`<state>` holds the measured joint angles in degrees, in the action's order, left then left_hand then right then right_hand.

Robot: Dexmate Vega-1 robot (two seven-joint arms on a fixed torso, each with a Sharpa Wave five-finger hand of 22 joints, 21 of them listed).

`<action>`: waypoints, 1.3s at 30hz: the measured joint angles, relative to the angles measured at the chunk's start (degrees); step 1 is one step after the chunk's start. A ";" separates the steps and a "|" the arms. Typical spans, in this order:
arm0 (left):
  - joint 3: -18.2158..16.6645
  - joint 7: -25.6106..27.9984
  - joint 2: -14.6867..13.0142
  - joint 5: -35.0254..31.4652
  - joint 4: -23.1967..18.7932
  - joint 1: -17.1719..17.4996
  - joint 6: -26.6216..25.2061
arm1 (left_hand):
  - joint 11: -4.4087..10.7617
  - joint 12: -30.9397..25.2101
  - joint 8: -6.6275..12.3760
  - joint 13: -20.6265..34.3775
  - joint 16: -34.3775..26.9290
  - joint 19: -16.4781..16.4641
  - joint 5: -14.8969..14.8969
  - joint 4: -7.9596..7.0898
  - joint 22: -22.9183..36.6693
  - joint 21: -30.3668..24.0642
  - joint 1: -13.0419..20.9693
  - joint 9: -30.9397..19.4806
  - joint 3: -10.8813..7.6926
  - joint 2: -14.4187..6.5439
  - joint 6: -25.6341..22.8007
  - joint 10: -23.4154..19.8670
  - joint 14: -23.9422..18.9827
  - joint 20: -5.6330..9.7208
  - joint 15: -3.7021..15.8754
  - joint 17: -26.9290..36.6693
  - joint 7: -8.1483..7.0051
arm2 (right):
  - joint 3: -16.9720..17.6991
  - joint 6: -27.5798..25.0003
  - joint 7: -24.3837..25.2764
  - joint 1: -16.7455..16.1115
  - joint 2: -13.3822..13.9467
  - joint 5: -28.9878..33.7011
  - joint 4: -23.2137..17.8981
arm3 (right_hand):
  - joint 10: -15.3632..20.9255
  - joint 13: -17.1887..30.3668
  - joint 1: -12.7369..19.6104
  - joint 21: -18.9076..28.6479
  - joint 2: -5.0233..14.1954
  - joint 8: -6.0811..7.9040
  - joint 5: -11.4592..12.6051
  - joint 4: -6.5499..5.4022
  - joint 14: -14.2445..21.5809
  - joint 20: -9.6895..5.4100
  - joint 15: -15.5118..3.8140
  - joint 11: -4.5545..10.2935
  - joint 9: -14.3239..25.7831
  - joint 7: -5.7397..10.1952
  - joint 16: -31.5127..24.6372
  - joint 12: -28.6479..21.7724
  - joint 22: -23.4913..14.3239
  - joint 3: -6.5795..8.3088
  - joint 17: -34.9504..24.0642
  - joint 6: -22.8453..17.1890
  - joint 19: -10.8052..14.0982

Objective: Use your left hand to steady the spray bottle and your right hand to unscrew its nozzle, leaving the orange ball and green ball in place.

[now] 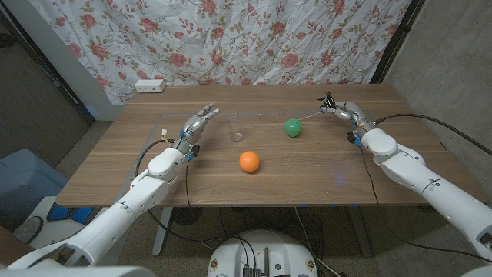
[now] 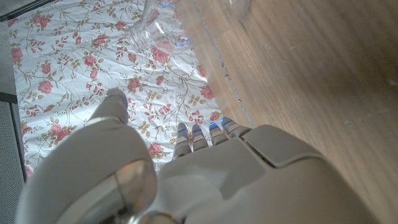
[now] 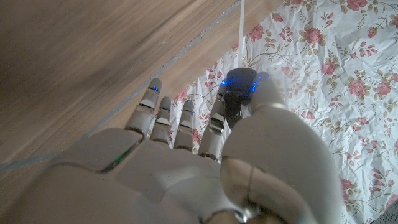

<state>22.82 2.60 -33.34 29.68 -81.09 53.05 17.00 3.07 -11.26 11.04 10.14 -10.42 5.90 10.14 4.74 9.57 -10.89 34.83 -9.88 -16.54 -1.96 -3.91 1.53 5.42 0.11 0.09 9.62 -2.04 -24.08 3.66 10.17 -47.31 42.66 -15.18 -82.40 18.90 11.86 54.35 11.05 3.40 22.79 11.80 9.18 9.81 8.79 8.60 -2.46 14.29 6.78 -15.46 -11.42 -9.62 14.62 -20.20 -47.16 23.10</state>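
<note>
A clear spray bottle point(image 1: 237, 128) stands without its nozzle at the table's middle back, and its base also shows in the left wrist view point(image 2: 186, 15). My left hand point(image 1: 197, 126) is a little to the bottle's left, apart from it, fingers spread and holding nothing. My right hand point(image 1: 341, 110) is raised at the back right and pinches the black nozzle point(image 1: 327, 100) point(image 3: 239, 87). The nozzle's thin white dip tube point(image 1: 307, 115) point(image 3: 241, 31) trails toward the green ball point(image 1: 292, 127). The orange ball point(image 1: 248, 161) lies nearer the front, at the middle.
A white power strip point(image 1: 149, 85) lies at the table's back left corner. A floral curtain point(image 1: 254, 38) hangs behind the table. A blue bin point(image 1: 23, 177) stands on the floor to the left. Cables run along both arms.
</note>
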 measured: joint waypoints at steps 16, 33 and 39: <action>-0.55 1.94 -0.03 1.03 -1.12 0.86 -2.35 | -0.20 -0.45 0.00 0.00 0.00 -1.02 0.00 -0.24 0.00 0.00 -1.03 -0.01 -0.24 -1.68 -1.03 -1.43 -1.24 0.20 0.01 0.00 0.40 | -1.40 0.61 -1.55 1.40 -1.15 -0.30 3.13 | -2.34 -0.01 0.53 -0.28 -0.54 -0.41 -0.80 -0.01 -1.75 0.01 0.53 -0.50 -0.20 1.01 0.85 0.41 0.00 0.02 0.00 2.28 0.00; -0.96 2.59 -0.79 2.55 -2.37 1.48 -5.34 | -0.41 -0.45 0.00 0.00 0.00 -2.05 0.00 -0.47 0.00 0.00 -1.90 -0.01 -0.48 -3.61 -2.76 -2.25 -2.48 -0.01 -0.19 0.00 0.72 | -2.45 1.17 -3.63 2.14 -1.42 -0.91 4.61 | -6.09 -0.01 0.47 -0.68 -3.77 -3.66 -1.22 -0.02 -5.05 0.53 1.92 -1.55 -0.46 2.15 2.18 0.85 0.00 -0.94 0.00 10.99 -2.78; -1.01 2.61 -0.93 2.82 -2.56 1.62 -5.73 | -0.52 -0.45 0.00 0.00 0.00 -2.05 0.00 -0.23 0.00 0.00 -2.31 -0.01 -0.72 -4.02 -3.07 -2.75 -2.88 -0.01 -0.40 0.00 1.02 | -2.58 1.69 -4.74 2.18 -1.09 -1.24 4.78 | -9.36 -0.01 -1.10 -0.68 -5.34 -6.45 -0.95 -0.76 -7.47 1.05 2.77 -2.36 -0.95 1.81 2.89 0.85 0.00 -1.68 -0.01 17.51 -4.74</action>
<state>21.81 5.21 -34.27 32.50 -83.65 54.67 11.27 2.55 -11.71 11.04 10.14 -10.42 3.85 10.14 4.52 9.57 -10.89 32.52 -9.89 -17.26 -5.98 -6.98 -1.22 2.55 0.10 -0.30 9.62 -1.02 -26.66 5.35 5.42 -45.13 41.57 -16.41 -77.62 9.54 11.85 53.25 10.38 -1.94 16.34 10.85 8.43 2.34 9.83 11.37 -4.82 13.33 8.58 -12.56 -10.57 -9.62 12.94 -20.21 -29.65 18.36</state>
